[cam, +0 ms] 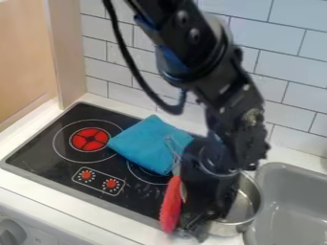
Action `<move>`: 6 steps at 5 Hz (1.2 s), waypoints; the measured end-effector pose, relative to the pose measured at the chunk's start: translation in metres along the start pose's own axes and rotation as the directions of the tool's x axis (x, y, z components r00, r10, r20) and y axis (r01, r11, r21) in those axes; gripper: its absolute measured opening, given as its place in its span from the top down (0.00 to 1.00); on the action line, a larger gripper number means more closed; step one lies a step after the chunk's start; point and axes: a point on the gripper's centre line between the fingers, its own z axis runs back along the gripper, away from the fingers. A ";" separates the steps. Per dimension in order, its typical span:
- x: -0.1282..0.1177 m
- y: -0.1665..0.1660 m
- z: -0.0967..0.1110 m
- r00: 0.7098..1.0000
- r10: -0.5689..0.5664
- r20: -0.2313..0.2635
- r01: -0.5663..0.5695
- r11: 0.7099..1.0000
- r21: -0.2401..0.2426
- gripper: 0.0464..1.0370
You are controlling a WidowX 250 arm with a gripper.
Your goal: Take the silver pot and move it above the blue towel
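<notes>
Silver metal, smooth and shiny, is seen in the round-walled pot (224,229), which is set at the lower right on the white counter (118,228), between the black cooktop (38,147) and the grey sink (294,194). Much of its left side is hidden by the black arm (236,112), and the end effector (197,228) is placed low at that side, by the near part of the wall. Whether it is apart, together or clamped on the rim cannot be told, so a secured hold should not be assumed. The folded blue towel (147,142) is laid on the cooktop, well apart from the pot, and the move above it has yet to be made. The pot is judged to be stiff and fairly light, little harmed by a knock, but slippery on its polished face. Its thin wall is probably best pinched at the rim, with one side of the grip inside and one outside — a squeeze on the curved outside alone would likely be lost. If the rim is taken off-centre, the far side may be expected to sag, so a level, slow lift is advised. Clearance should also be given to the red elongated object (170,206) beside the end effector, as it could be caught or dragged on the way left.
</notes>
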 end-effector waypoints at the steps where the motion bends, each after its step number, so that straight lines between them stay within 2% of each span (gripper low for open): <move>1: 0.002 -0.002 0.000 1.000 -0.003 0.026 0.003 1.000 0.006 0.72; 2: 0.003 0.000 -0.001 0.999 -0.013 0.031 0.012 1.000 0.022 0.91; 3: 0.002 -0.005 0.002 1.000 -0.009 0.030 0.009 1.000 0.011 0.98; 5: 0.004 -0.008 0.005 0.999 -0.022 0.043 0.021 1.000 0.018 0.98; 6: 0.011 -0.011 0.022 0.997 -0.012 0.072 0.013 1.000 -0.017 0.98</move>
